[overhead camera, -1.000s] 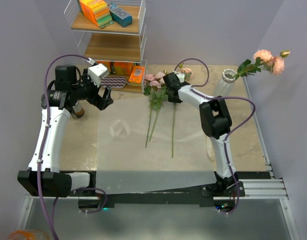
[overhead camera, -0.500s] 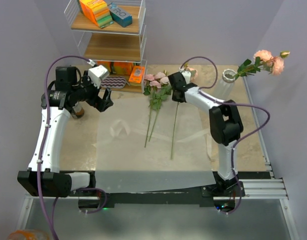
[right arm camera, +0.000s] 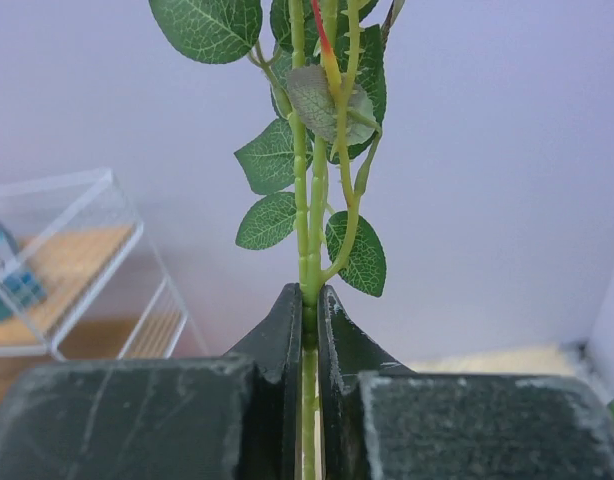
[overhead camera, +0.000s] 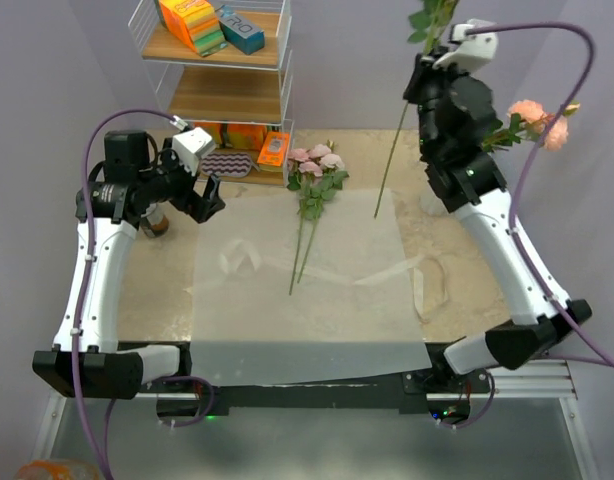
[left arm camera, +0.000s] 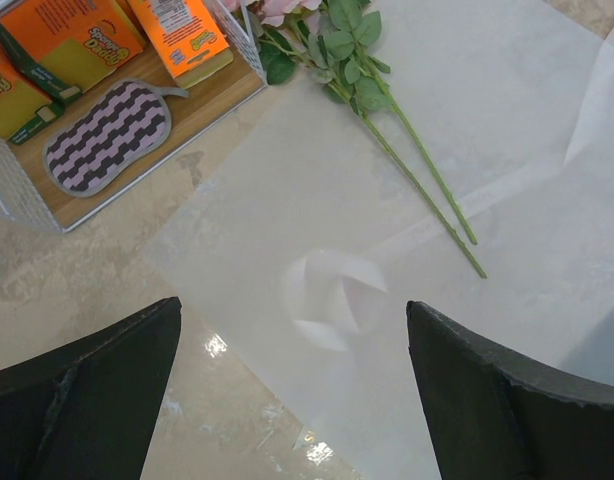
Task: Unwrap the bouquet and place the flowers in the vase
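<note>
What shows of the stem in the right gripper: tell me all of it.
The stem is one long, thin green stalk with small thorn bumps and several oval, toothed leaves above the grip. The right gripper is shut on it, pinching it from both sides. It is held high and nearly upright. Its bare lower end hangs free, touching nothing, over the far edge of the white paper. Its flower head is out of frame.

You have the right gripper (overhead camera: 419,78) high at one o'clock, clamped on one stem (overhead camera: 394,150) dangling over the paper (overhead camera: 307,300); two flowers (overhead camera: 309,195) lie on it toward twelve o'clock.
</note>
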`<action>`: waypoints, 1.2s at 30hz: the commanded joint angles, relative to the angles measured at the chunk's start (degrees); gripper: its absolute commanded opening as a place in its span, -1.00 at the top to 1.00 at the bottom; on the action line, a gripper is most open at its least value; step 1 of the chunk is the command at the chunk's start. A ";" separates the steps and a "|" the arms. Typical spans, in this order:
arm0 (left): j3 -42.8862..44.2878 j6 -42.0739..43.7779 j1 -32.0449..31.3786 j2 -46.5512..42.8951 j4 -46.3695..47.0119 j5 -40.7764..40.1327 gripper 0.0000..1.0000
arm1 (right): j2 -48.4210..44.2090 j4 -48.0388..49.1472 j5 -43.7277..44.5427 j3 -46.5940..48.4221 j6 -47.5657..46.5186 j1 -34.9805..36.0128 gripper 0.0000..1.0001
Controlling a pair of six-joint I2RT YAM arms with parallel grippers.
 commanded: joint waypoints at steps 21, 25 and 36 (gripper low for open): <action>4.13 -1.65 0.29 7.51 2.50 6.24 -0.99 | -1.68 52.05 8.98 -1.03 -38.07 -8.74 1.00; 4.40 -1.64 0.38 7.24 2.41 6.42 -0.99 | 0.34 51.25 8.80 -0.94 -35.25 -11.47 1.00; 8.44 0.20 0.38 8.12 -0.05 6.07 -0.98 | 4.39 53.35 10.65 -3.05 -34.97 -14.55 1.00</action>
